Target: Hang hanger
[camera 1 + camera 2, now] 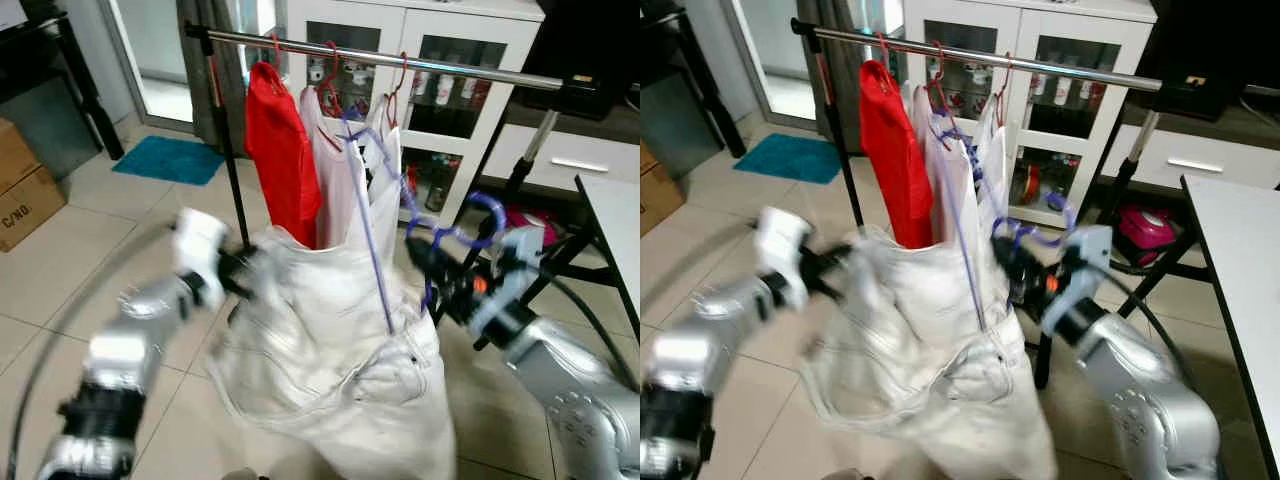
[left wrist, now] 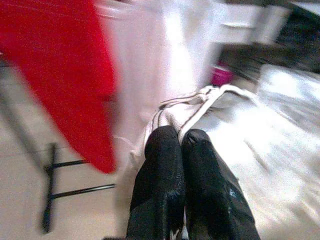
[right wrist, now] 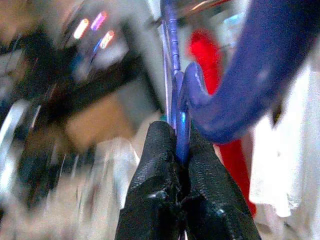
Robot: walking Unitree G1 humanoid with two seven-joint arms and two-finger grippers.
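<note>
- White trousers (image 1: 330,370) sag nearest the camera, soft and probably heavy, slung from the blue hanger (image 1: 470,222) well below the rail (image 1: 400,60).
- Right gripper (image 1: 425,262) has its fingers closed on the hanger's stiff, slick neck just under the hook, probably the best hold.
- Left gripper (image 1: 240,270) pinches the waistband, fingers together.
- Three garments hang near the rail's left end: one red top (image 1: 280,150), two white.

Both eye views look forward and down at the silver metal clothes rail (image 1: 380,55); each wrist camera sits close behind its black fingers, sharing the red hanging garment (image 2: 60,75).
</note>
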